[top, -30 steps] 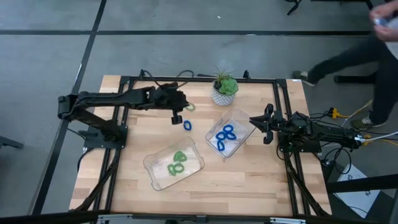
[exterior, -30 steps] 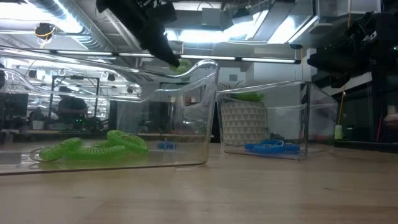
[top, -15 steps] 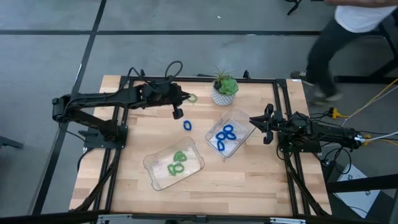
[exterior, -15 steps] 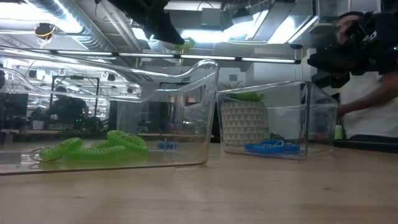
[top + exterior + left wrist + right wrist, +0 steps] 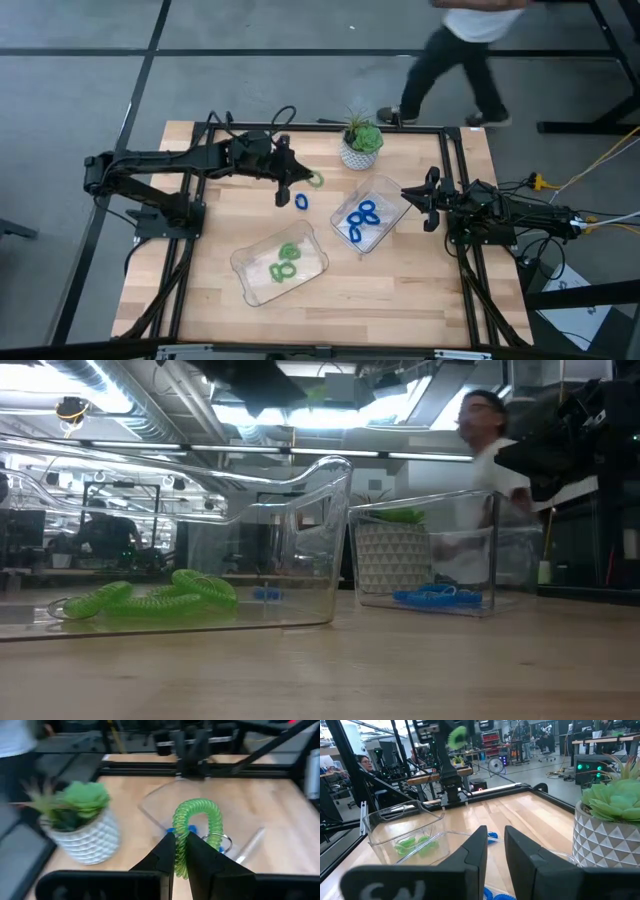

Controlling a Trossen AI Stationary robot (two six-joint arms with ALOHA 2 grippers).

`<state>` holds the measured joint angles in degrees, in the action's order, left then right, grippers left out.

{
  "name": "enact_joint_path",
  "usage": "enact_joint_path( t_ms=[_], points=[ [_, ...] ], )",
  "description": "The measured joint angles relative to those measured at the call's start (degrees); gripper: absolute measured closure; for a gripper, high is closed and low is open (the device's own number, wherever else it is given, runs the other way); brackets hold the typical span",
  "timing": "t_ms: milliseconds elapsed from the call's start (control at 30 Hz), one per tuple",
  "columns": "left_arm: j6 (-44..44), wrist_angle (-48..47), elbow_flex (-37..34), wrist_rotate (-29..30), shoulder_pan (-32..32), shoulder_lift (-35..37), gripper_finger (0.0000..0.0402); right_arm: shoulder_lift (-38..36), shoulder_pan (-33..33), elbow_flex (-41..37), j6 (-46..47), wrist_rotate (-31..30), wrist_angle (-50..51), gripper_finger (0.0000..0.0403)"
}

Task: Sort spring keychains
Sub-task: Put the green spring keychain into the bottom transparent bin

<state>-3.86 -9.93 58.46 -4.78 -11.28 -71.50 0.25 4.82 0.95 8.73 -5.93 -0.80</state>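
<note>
My left gripper [image 5: 303, 178] hangs over the table's far middle, shut on a green spring keychain [image 5: 316, 180], high above the wood. A blue spring keychain [image 5: 301, 201] lies on the table just near of it. A clear tray [image 5: 312, 245] holds green keychains [image 5: 284, 263], and a second clear tray [image 5: 392, 196] holds blue ones [image 5: 361, 218]. At the table's right edge my right gripper [image 5: 428, 198] waits, its fingers [image 5: 475, 851] a little apart with nothing between them. My left gripper pinches one end of the green coil [image 5: 181, 827] between its two fingers. The fingers come from the table's left, slanting slightly down. The coil arches past the fingertips, lifted clear of the table, and a metal ring [image 5: 220, 840] hangs at its other end.
A potted plant [image 5: 360, 145] in a white pot stands at the far edge, close to my left gripper. A black frame [image 5: 455, 150] runs around the table. A person [image 5: 455, 45] walks on the floor beyond the far edge.
My left gripper has risen with the green keychain, tipped up from pointing down toward level, and shifted slightly toward the table's right. The keychain stays clear of the table. The person behind the table has walked from right to left.
</note>
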Motion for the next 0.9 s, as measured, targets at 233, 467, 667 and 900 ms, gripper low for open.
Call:
enact_joint_path(
  t_ms=[233, 467, 667, 900],
  points=[
    [4.11, -0.06, 0.00, -6.39, 4.34, 0.00, 0.0375, -0.01, 0.01, 0.00, 0.00, 0.00, 0.00, 0.0336],
    [5.79, -0.33, 0.00, -9.13, 10.75, 0.00, 0.0373, -0.01, 0.02, 0.00, 0.00, 0.00, 0.00, 0.0336],
    [11.90, -3.80, 0.00, -17.75, 15.96, 0.00, 0.0372, 0.00, 0.01, 0.00, 0.00, 0.00, 0.00, 0.0336],
    [16.27, -9.71, 0.00, -17.84, 21.74, 0.00, 0.0373, -0.01, 0.01, 0.00, 0.00, 0.00, 0.00, 0.0336]
  ],
)
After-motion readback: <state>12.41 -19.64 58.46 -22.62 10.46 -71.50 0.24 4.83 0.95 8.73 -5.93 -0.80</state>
